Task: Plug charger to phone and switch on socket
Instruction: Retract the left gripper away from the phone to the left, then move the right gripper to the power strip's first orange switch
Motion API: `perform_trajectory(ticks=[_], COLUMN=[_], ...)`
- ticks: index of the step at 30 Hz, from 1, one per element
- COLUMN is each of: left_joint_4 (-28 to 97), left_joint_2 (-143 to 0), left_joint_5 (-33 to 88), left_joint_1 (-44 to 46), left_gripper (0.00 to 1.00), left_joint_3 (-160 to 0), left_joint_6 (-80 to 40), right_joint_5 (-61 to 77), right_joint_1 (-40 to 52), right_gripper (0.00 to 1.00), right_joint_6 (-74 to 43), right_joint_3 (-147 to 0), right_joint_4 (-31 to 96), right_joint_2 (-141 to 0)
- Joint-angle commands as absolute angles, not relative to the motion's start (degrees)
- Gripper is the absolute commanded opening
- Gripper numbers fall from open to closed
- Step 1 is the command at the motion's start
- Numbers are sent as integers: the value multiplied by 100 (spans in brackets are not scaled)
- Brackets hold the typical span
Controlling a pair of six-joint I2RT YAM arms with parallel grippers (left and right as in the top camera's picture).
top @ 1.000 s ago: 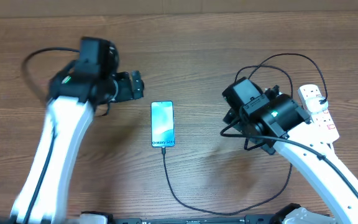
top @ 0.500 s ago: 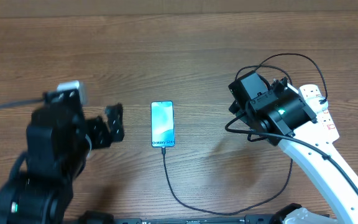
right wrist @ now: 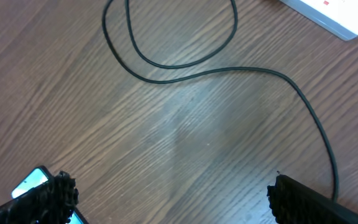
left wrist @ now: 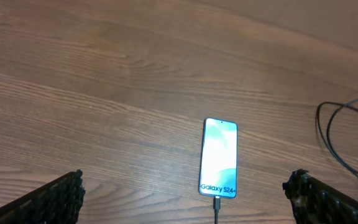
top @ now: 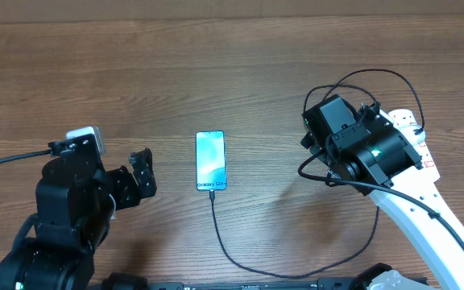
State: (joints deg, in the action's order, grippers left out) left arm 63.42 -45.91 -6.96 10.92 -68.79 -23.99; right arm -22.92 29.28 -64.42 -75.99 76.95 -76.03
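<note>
Retreating since earlier, my left gripper [top: 143, 173] hangs released; the right gripper [right wrist: 169, 202], also released, is nearer the socket [top: 425, 155], which slants just to its right.

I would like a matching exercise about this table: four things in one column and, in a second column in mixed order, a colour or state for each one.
Column one:
1. phone
2. charger
3. socket
4. left claw

Column two:
A. white, on the right side of the table
B. open, holding nothing
C. thin and black, one end reaching the short edge of the handset
D. lying flat, screen lit light blue

Pairs: 1-D, 2-C, 3-A, 4-B
</note>
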Motion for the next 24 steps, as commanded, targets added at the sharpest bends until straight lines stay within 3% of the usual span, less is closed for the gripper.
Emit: perform_trajectory(ticks=[1,8,9,11,16,19,21,24], left_joint_4=[6396,6469,6471,6473,6475,6473,6475,6471], left_joint_2=[-4654,-4762,-4777,-4801,-4880,-4934,-4969,-5019], left_joint_5=[-790,-788,-790,-790,-790,-790,-790,-790], left_joint_1=[1129,1129,1129,1129,1129,1129,1129,1129], left_gripper=[99,100,100,100,100,100,100,100], left_joint_3=[-6836,-6834,-6834,-6834,-6834,-6834,-6834,-6834], left_joint_6=[-2488,-2488,-2488,-2488,-2488,-2488,-2488,-2488], right_joint_5=[-2399,-2397,-2416,-2582,-2582,-2383,-2215,-2062], right_joint_1=[2912,2912,2912,2910,2814,2449,2062,1323], right_gripper=[100,100,93,68,41,18,6,4], right_joint_6=[-6405,-6403,-6403,-6407,-6412,-6451,-6449,-6412], right_joint_3=[-7732,-7728,-7728,-7725,-7725,-7725,-7725,-7725], right_joint_4=[7784,7878,7913,7940,8084,8313,8462,8676], right_joint_2=[-7513,-7522,-7522,-7524,-7529,-7529,-7529,-7529])
